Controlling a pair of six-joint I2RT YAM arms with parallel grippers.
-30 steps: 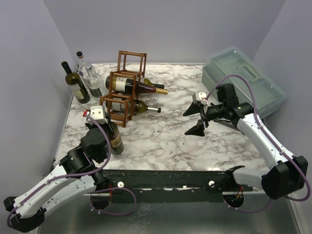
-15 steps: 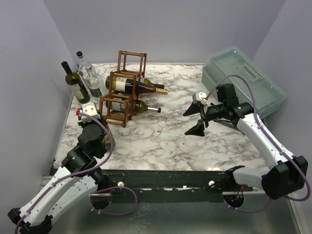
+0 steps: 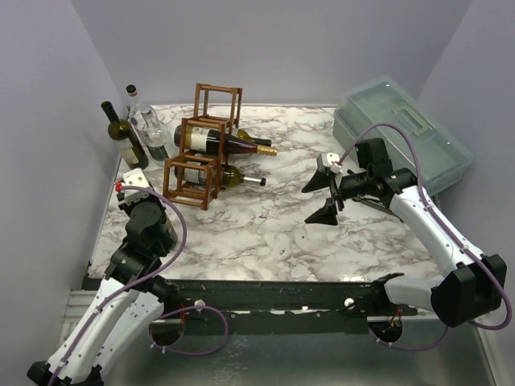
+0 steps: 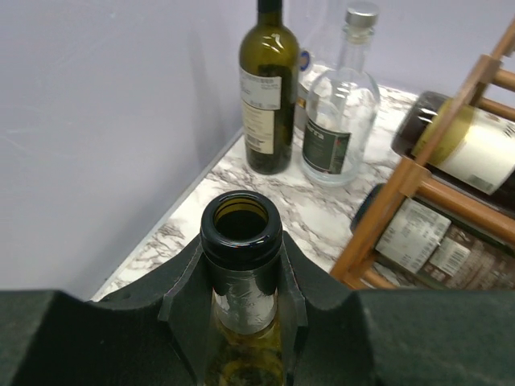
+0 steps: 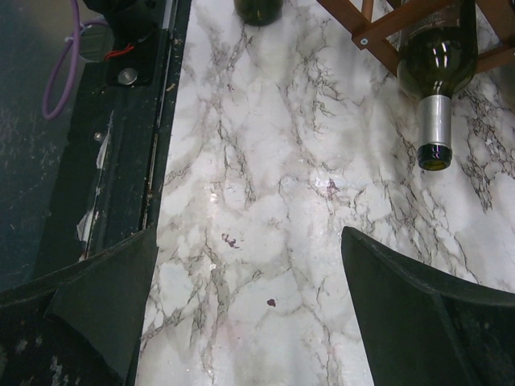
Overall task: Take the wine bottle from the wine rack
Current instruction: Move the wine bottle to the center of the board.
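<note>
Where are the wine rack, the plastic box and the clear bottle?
wine rack (image 3: 193, 161): top view, lower tier's bar
plastic box (image 3: 402, 133): top view, lid
clear bottle (image 4: 338, 108): left wrist view, glass shoulder

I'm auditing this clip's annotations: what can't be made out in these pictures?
- Top view: the held bottle sits hidden under the left arm's wrist.
- Left wrist view: the left end effector and bottom edge hide its body; the right edge cuts off the wine rack.
- Right wrist view: the top edge cuts off the lower racked bottle.

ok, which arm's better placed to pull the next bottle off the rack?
Right: the right gripper is open and empty, facing the wine rack; the left gripper is shut on a bottle.
</note>
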